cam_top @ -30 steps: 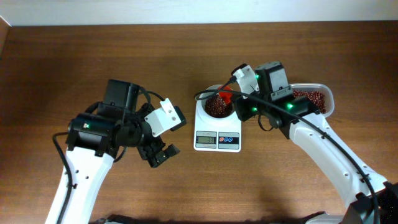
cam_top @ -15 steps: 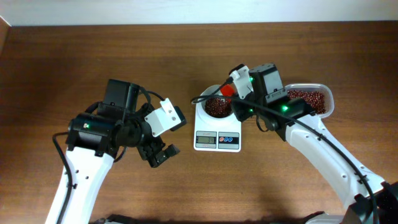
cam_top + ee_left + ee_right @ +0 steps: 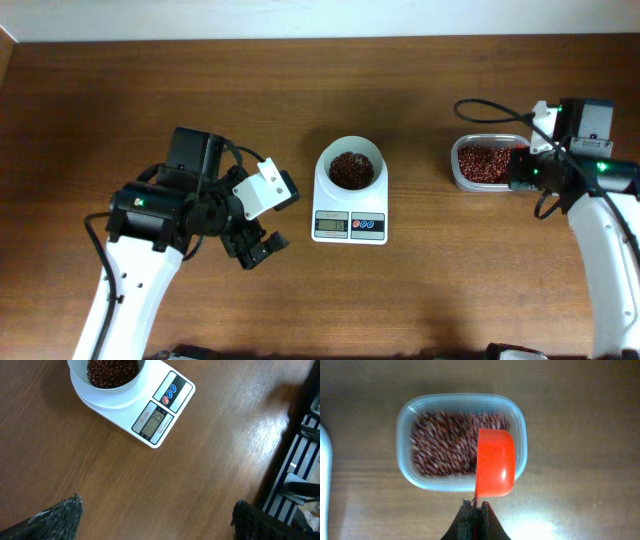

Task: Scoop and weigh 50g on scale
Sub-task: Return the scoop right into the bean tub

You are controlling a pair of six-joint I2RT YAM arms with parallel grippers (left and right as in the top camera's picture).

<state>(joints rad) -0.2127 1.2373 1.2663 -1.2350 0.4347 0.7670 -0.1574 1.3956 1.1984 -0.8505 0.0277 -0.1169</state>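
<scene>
The right gripper [image 3: 474, 519], pinched shut on the handle of the red scoop [image 3: 495, 462], has swung away from the scale [image 3: 350, 203] and now holds the scoop over the clear tub [image 3: 460, 398]. The beans [image 3: 351, 170] tipped out so far sit in the scale's bowl [image 3: 350, 142]. Judging by that, another dip looks likely unless the weight already suffices. The left gripper [image 3: 255, 248] stays wide open over the bench [image 3: 300, 90].

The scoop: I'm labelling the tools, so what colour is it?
The scoop is orange-red, clearest in the right wrist view.
</scene>
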